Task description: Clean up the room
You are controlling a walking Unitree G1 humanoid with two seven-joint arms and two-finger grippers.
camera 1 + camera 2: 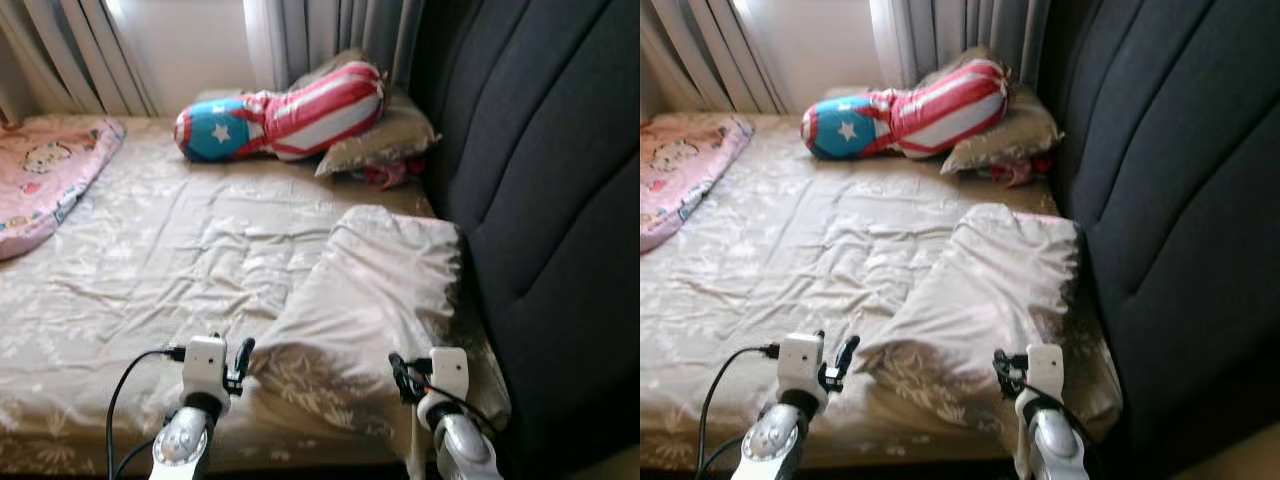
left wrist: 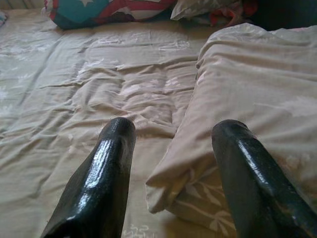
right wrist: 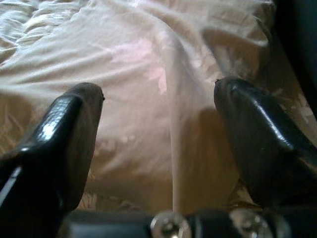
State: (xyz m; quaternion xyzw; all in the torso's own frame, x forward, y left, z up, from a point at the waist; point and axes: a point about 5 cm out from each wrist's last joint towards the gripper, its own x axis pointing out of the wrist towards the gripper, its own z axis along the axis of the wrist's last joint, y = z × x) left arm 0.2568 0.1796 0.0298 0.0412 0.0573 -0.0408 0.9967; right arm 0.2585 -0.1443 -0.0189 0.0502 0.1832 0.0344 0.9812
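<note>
Left wrist view showed the pillow in a loose pillowcase on the bed (image 1: 150, 270); soft, light, limp. Left tool (image 2: 173, 163) and right tool (image 3: 158, 129), both released, flanked its near edge; grip there.

Soft daylight from the curtained window (image 1: 190, 50), slightly hazy.

No readable text, labels or numbers.

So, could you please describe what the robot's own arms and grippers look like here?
Both arms are silver metal, each ending in a white boxy wrist block. The left gripper and right gripper each have two long, glossy black fingers with rounded tips. A black cable loops from the left wrist block.
</note>
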